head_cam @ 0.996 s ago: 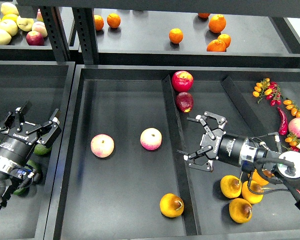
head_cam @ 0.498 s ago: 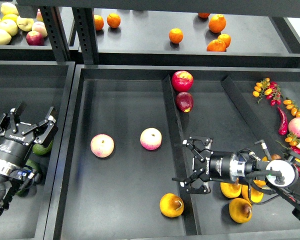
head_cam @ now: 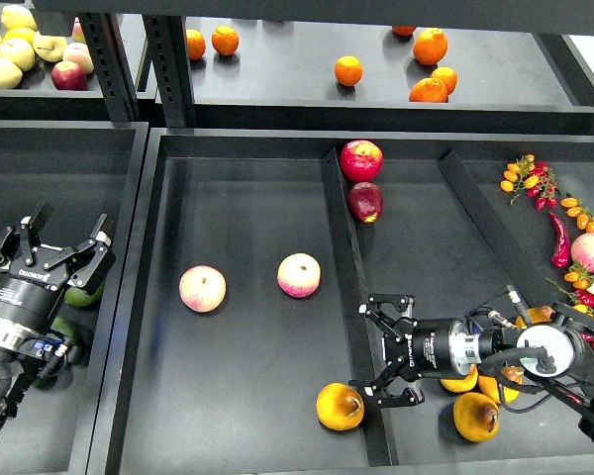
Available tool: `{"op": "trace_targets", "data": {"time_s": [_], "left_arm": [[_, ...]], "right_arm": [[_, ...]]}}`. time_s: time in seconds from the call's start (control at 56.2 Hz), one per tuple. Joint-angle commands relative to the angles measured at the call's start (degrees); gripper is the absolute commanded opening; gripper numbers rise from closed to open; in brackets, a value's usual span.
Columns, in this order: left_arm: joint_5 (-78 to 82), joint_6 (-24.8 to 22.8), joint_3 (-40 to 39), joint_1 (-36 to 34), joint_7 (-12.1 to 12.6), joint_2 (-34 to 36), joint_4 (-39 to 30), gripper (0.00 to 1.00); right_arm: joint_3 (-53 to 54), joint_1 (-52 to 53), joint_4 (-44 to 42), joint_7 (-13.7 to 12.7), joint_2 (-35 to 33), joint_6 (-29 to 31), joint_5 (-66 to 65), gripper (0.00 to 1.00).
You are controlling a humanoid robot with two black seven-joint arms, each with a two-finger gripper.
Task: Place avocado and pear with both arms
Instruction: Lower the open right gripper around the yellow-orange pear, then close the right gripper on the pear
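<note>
Head view, looking down on black metal shelving with several trays. The big centre tray (head_cam: 247,435) is split by a raised divider (head_cam: 348,287) running front to back.

Left compartment: two pink-and-yellow peaches (head_cam: 203,288) (head_cam: 299,274) are lying well apart mid-floor, and one pear (head_cam: 339,406) is sitting near the front, just beside the divider, brown spot facing right.

Right compartment: two red apples (head_cam: 361,159) (head_cam: 365,201) are resting against the divider near the back; more pears (head_cam: 475,417) are clustering at the front right, partly hidden by the arm.

The right gripper (head_cam: 386,349) is coming in from the right edge, lying low over the divider, fingers spread wide and holding nothing, lower finger just beside the lone pear.

The left tray (head_cam: 79,178) is holding the left gripper (head_cam: 51,251), fingers wide apart and empty, hovering above the avocado (head_cam: 87,294); that dark green fruit is peeking out just below the gripper. More green fruit is showing further down beside the arm.

The upper rear shelf (head_cam: 277,89) is carrying scattered oranges (head_cam: 348,70); yellow-green apples (head_cam: 15,45) are piling at top left. Chillies and small orange fruits (head_cam: 535,180) are lying at the far right.
</note>
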Motion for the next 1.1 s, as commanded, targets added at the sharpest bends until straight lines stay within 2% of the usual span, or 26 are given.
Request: {"op": "trace_targets", "data": {"time_s": [0.0,1.085], "left_arm": [[0.18,0.00,-0.04,0.02,0.00,-0.05,-0.05,0.99],[1.59,0.00,0.22,0.02,0.00,-1.20,-1.19,0.99]], "right_arm": [[-0.87,0.25,-1.88,0.00,0.59,0.00,-0.14,1.00],[-2.98,0.07,-12.95,0.00,10.44,0.00,-0.75,0.99]]}}
